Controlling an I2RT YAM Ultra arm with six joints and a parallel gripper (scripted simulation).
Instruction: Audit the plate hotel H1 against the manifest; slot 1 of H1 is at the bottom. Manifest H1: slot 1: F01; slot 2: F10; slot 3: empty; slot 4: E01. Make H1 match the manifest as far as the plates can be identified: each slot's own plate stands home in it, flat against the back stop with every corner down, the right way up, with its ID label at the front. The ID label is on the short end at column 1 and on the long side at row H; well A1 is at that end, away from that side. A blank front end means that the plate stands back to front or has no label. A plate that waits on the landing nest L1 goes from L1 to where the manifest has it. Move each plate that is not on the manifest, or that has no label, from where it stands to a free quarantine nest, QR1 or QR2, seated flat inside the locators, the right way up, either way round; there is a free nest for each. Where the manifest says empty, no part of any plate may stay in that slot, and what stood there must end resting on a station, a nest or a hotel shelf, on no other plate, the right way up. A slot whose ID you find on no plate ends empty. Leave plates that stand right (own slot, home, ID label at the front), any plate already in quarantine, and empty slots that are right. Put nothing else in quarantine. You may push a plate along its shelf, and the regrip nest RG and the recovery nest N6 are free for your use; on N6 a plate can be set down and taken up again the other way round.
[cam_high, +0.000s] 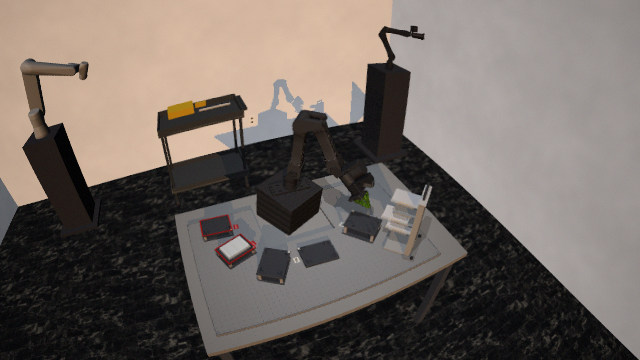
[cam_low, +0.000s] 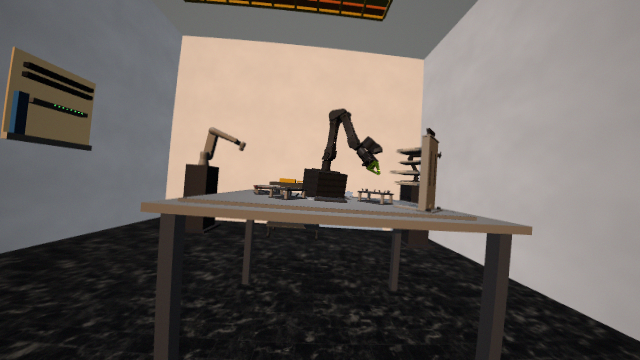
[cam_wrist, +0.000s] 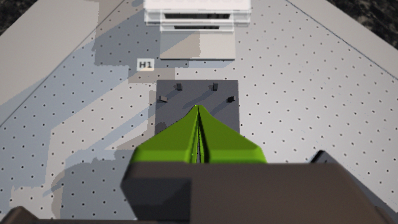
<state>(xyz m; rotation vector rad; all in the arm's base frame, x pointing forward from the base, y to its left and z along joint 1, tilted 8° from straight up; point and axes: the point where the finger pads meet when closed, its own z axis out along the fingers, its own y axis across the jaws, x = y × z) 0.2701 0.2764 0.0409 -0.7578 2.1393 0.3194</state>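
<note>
A room with a peach back wall, grey side walls and a dark mottled floor contains a grey perforated desk (cam_high: 350, 280). The arm stands on a dark block (cam_high: 289, 204) near the middle of the desk, with its pincer (cam_high: 364, 199) raised above a dark nest (cam_high: 362, 224) just in front of the plate hotel H1 (cam_high: 414, 227). The green fingers of the pincer are fully closed, tip against tip, with nothing between them. In the wrist view the pincer points toward the hotel; below it lies the dark nest (cam_wrist: 170, 100) with small locators on its surface, and beyond it a white tag (cam_wrist: 145, 64) reading H1 lies on the desk. White plates (cam_wrist: 197, 12) occupy the hotel shelves at the top edge of that view; their labels cannot be read. In the top view the hotel shows white shelves on a pale upright panel. At the left end of the desk are two red-rimmed nests: one (cam_high: 216, 226) with a dark surface, the other (cam_high: 235, 248) carrying a white plate. Two further dark nests (cam_high: 273, 264) (cam_high: 318, 252) lie near the desk centre. A dark cart (cam_high: 200, 120) holding a yellow object (cam_high: 180, 110) stands by the back wall.
</note>
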